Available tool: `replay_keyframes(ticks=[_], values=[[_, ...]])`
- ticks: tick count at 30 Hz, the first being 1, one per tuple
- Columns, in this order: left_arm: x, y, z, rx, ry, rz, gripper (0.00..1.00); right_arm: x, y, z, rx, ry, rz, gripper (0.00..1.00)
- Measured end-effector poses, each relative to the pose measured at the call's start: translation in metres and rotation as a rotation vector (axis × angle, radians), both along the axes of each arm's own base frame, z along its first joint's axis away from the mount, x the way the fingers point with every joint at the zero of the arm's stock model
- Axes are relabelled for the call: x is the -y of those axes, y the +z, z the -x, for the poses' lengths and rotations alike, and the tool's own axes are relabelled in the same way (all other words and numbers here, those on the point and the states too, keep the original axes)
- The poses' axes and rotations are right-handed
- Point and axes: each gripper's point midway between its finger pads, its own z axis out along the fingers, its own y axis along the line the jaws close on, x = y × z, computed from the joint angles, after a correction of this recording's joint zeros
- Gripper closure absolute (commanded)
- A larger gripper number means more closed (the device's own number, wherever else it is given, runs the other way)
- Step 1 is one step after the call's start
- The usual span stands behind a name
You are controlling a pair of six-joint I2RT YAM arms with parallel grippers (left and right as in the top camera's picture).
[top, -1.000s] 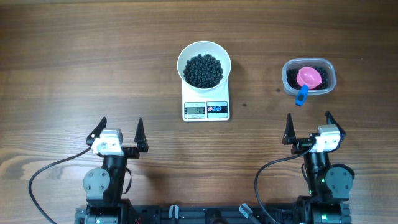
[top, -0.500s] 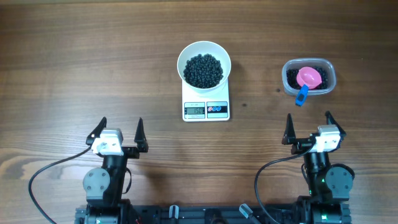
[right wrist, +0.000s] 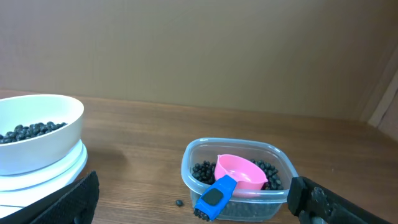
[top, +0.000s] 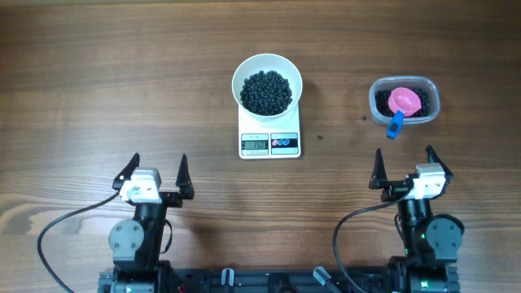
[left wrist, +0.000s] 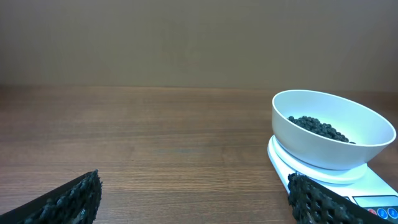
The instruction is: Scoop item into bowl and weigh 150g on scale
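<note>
A white bowl (top: 241, 75) holding a dark heap of small black beads (top: 266, 91) stands on the white scale (top: 269, 143), whose grey display faces the near edge. The left wrist view shows the bowl (left wrist: 329, 143) and beads (left wrist: 318, 127) at the right; the right wrist view shows the bowl (right wrist: 37, 146) at the left. More beads (top: 381, 99) lie in a clear plastic tub (top: 404, 101) at the right, with a pink scoop (top: 404, 101) resting in it. My left gripper (top: 155, 174) and right gripper (top: 404, 167) stand open near the front edge, both empty and well apart from everything.
The scoop's blue handle (right wrist: 214, 198) hangs over the near rim of the tub (right wrist: 193, 157). One stray bead (right wrist: 179, 203) lies on the wood to the left of the tub. Bare wooden table (top: 98, 89) spreads left and behind.
</note>
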Motion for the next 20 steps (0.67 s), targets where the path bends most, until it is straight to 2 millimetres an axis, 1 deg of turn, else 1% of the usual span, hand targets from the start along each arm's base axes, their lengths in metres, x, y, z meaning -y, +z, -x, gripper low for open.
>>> replay_keyframes(ticks=[20], values=[[-0.0001, -0.0001, 0.0000, 0.000, 0.000, 0.000, 0.00, 0.0000, 0.0000, 0.0000, 0.000, 0.000, 0.000, 0.00]])
